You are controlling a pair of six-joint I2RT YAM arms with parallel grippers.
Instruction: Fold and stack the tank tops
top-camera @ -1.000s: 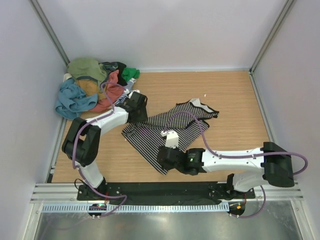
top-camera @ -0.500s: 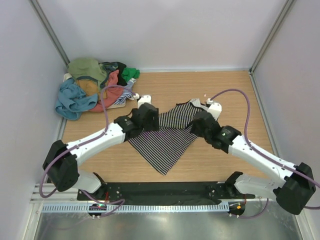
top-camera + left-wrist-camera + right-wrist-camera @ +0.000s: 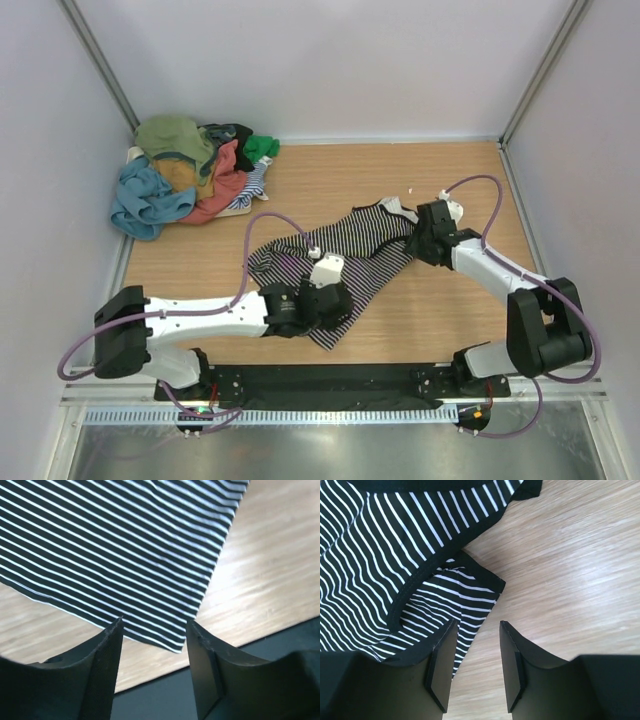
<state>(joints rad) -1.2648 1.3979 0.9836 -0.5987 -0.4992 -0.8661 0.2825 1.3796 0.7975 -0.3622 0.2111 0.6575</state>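
Observation:
One black-and-white striped tank top [image 3: 340, 262] lies spread on the wooden table, its pointed corner toward the arms. My left gripper [image 3: 343, 310] hovers over that near corner, open. In the left wrist view the striped cloth [image 3: 125, 550] fills the top and its corner ends just beyond my left gripper [image 3: 154, 622], nothing between the fingers. My right gripper [image 3: 414, 244] sits at the top's right strap end, open. In the right wrist view the striped strap [image 3: 465, 597] lies by the left finger of my right gripper [image 3: 477, 624]. The other tank tops [image 3: 190, 175] are heaped at the back left.
The heap holds olive [image 3: 172, 135], teal-blue [image 3: 145, 200], coral [image 3: 215, 195] and green [image 3: 262, 147] cloth against the left wall. A black base plate [image 3: 260, 650] runs along the table's near edge. White walls enclose the table on three sides.
My left gripper has swung from the striped top's far-left edge down to its near corner. My right gripper has drawn back to the right strap. The left jaws narrowed a little but both grippers stay open.

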